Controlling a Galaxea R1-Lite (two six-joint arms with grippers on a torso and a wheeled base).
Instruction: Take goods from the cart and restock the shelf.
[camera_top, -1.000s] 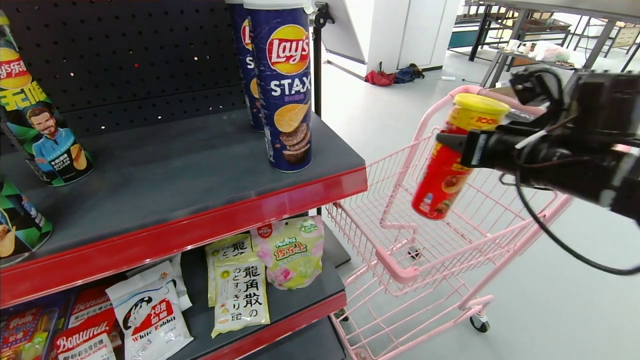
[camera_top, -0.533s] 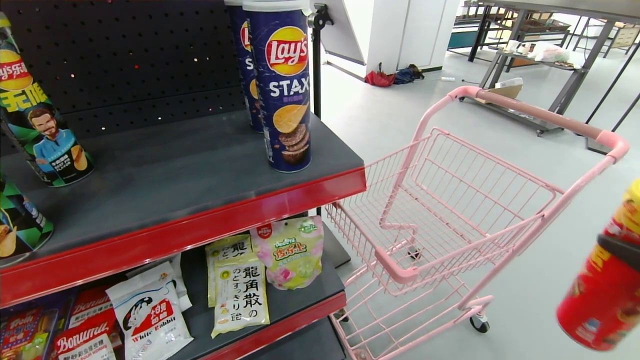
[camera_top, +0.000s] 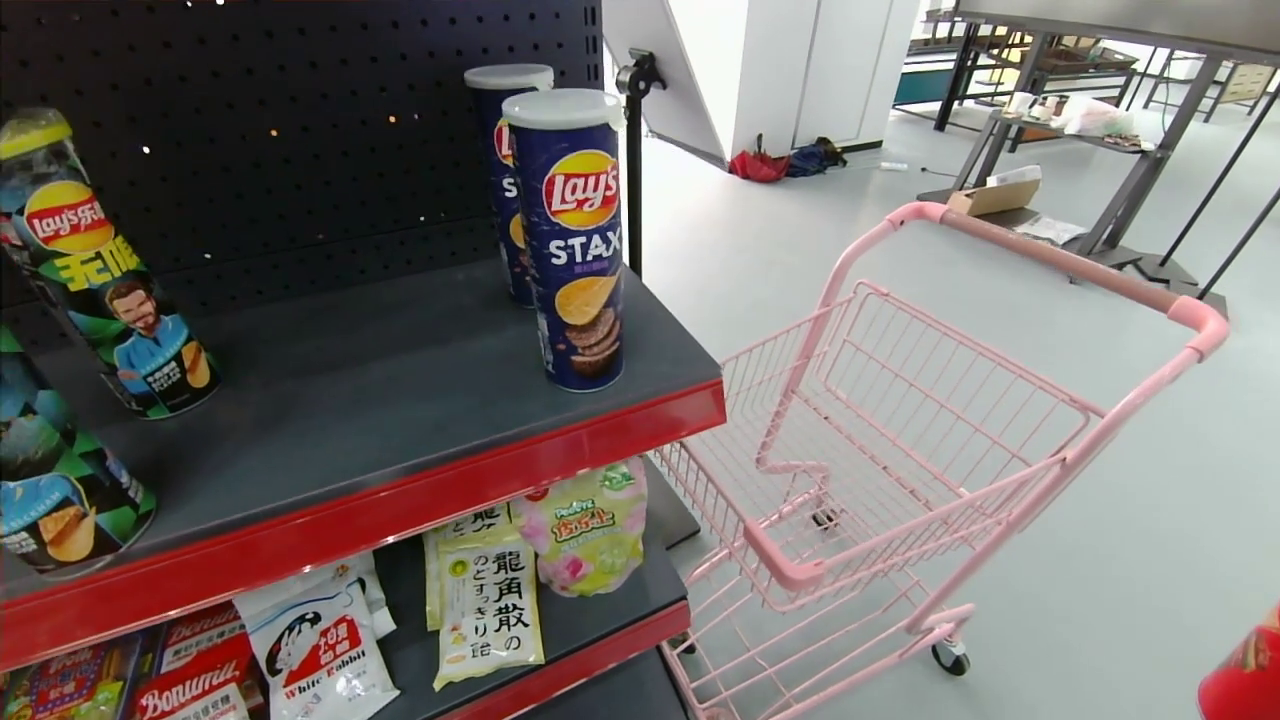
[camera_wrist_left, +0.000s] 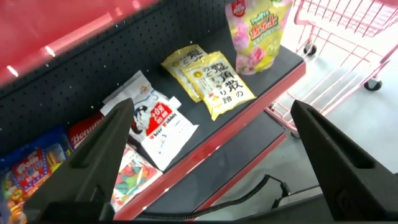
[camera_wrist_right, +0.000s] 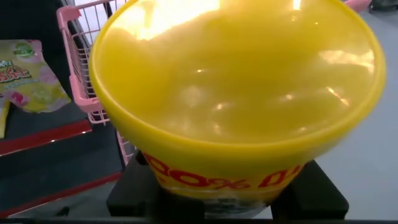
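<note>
**Red can clamped in the right gripper, out beside the cart**

The right gripper (camera_wrist_right: 224, 194) was closed on the red can (camera_wrist_right: 236, 81), a dark finger (camera_wrist_right: 130, 193) pressed to each side of the body just under the yellow lid. In the head view only the can's red lower end (camera_top: 1245, 680) showed, at the bottom right corner over the grey floor. It was off the near side of the cart (camera_top: 1060, 255) and well apart from the shelf (camera_top: 400, 470).

The left gripper (camera_wrist_left: 211, 104) hung in front of the shelf's lower deck with its two fingers (camera_wrist_left: 93, 168) spread wide and nothing between them.

The pink wire cart stood just beside the shelf's right end, its handle on the far side.

On the upper deck two blue cans (camera_top: 580, 240) stood upright near the right end, one behind the other. Two green-and-black cans (camera_top: 110, 270) stood at the left — one toward the back, the other at the front edge.

On the lower deck lay snack bags:
- a white bag (camera_top: 320, 650) toward the left
- two yellow-and-white packets (camera_top: 490, 600), overlapping
- a green-and-pink bag (camera_top: 590, 525), which stood tilted by the right end

Farther left on that deck lay more red and coloured packets, cut off by the picture's edge.
</note>
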